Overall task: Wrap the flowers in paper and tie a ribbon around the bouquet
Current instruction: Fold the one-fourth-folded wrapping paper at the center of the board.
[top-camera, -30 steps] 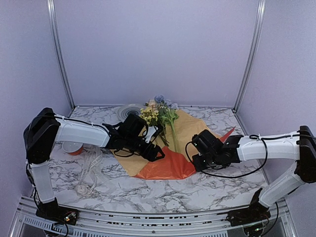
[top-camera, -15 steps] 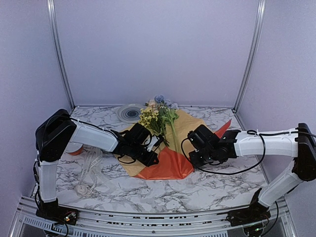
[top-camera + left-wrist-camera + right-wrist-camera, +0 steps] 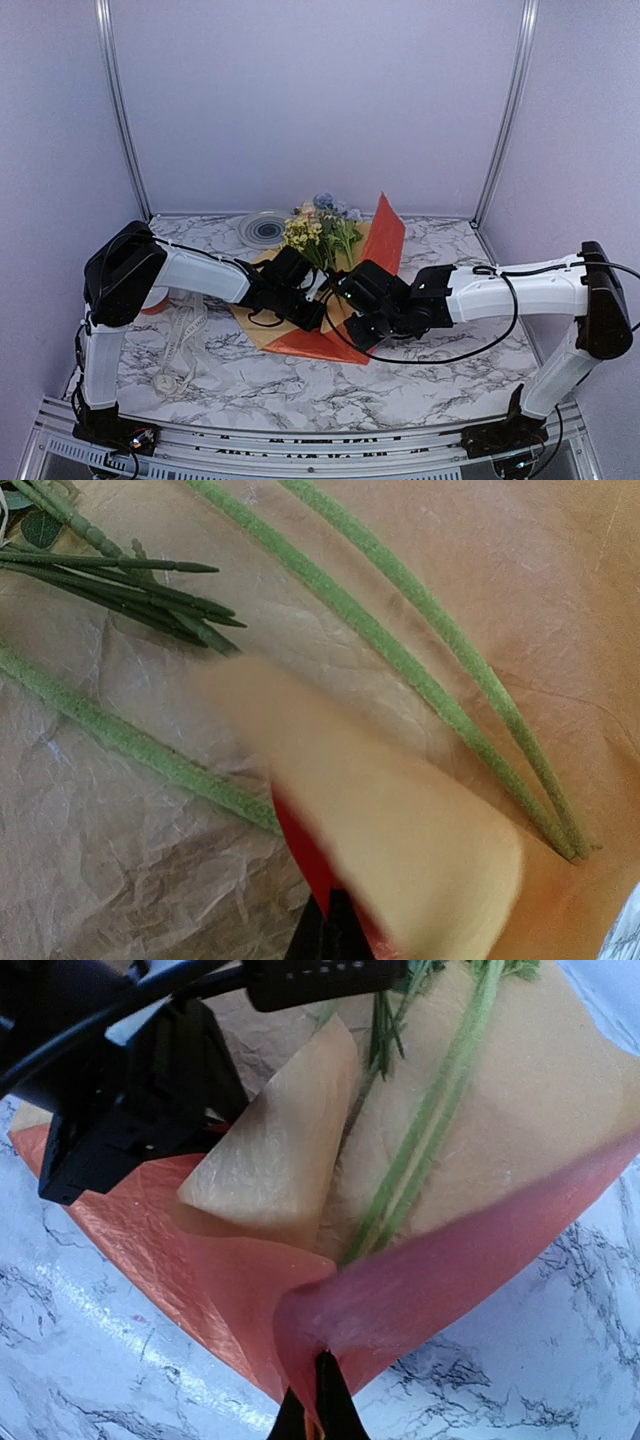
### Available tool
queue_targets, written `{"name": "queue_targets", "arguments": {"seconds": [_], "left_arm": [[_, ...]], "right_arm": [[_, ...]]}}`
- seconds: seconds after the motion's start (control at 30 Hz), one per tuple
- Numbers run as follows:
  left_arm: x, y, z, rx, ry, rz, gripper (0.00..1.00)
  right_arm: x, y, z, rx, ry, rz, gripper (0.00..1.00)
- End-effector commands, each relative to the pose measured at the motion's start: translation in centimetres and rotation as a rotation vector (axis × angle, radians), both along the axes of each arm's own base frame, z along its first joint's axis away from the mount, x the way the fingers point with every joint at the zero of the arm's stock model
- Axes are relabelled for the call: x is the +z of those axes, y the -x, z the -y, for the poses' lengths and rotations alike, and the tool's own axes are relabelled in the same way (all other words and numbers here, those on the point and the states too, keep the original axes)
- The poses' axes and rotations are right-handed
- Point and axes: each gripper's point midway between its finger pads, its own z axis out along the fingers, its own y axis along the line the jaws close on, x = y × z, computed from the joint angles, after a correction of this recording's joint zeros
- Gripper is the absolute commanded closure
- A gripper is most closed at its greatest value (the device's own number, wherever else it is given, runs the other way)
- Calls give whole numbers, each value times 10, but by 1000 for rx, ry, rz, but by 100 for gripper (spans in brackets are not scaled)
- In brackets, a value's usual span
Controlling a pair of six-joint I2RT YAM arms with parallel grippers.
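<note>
Wrapping step in hand; flowers (image 3: 322, 235) lie on the paper (image 3: 386, 232); left jaws clamp a paper flap beside the stems (image 3: 400, 650); right jaws pinch its opposite edge, lifted; next, judged: fold that edge across the stems without displacing them.

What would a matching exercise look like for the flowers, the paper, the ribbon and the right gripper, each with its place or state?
1 flowers; 2 paper; 3 ribbon; 4 right gripper.
A loose on the table, left side; B pinching the paper's edge; C lying on the paper; D one side folded upward.
Pairs: 1-C; 2-D; 3-A; 4-B.
</note>
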Motion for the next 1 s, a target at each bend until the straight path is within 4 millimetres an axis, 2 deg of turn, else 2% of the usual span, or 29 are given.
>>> {"name": "queue_targets", "arguments": {"seconds": [0.0, 0.07, 0.23, 0.33, 0.57, 0.63, 0.73, 0.8, 0.9, 0.93, 0.97], "left_arm": [[-23, -2, -14, 34, -67, -47, 100], [-24, -2, -14, 37, -62, -56, 100], [-23, -2, -15, 53, -29, -66, 100], [-25, -3, -17, 65, -11, -78, 100], [-25, -5, -18, 70, -4, -78, 100], [-25, -6, -18, 69, -4, -77, 100], [-28, -6, -18, 70, -5, -81, 100], [-29, -6, -17, 74, 7, -86, 100], [-24, -7, -16, 80, 46, -94, 100], [-22, -7, -16, 85, 62, -90, 99], [-16, -8, -16, 92, 85, -81, 92]], "right_arm": [[3, 5, -38, 107, -21, 35, 100], [-1, 6, -48, 134, -14, 36, 100], [-18, 7, -61, 187, 0, 18, 100], [-27, 7, -59, 170, 8, 11, 100], [-13, -2, -46, 88, -34, 51, 100], [-12, 1, -53, 126, -65, 45, 100], [-13, 16, -79, 291, -133, 8, 100], [-21, 19, -83, 331, -119, 1, 100], [-42, 17, -76, 341, -53, -6, 100], [-50, 20, -74, 352, -41, -24, 100], [-57, 21, -72, 354, -31, -40, 100]]}}
